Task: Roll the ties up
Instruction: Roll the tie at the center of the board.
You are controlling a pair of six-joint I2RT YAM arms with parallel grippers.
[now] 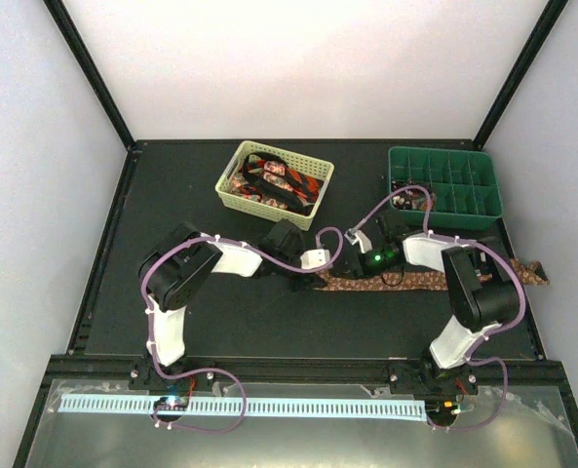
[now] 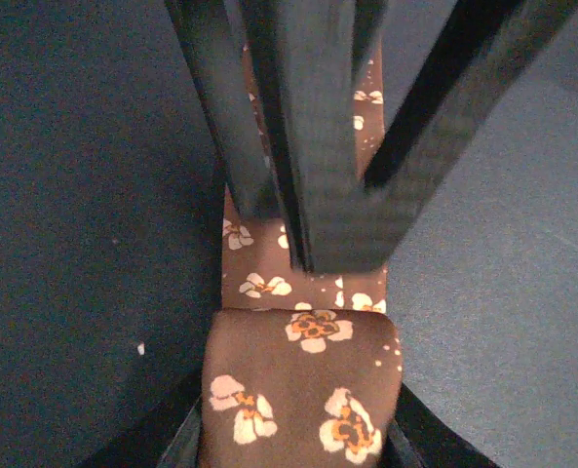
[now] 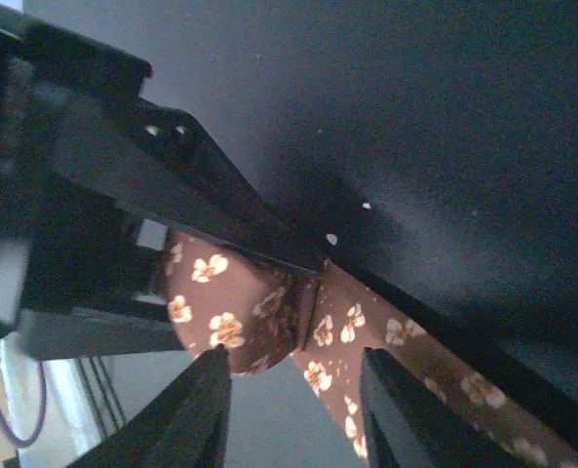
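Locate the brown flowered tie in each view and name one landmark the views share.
Top external: the brown flowered tie lies flat, right of centre, running left to right.
Left wrist: bottom centre, running up the middle.
Right wrist: centre, trailing to the lower right.
Shared landmark: its folded-over end, at the strip's left tip in the top view.
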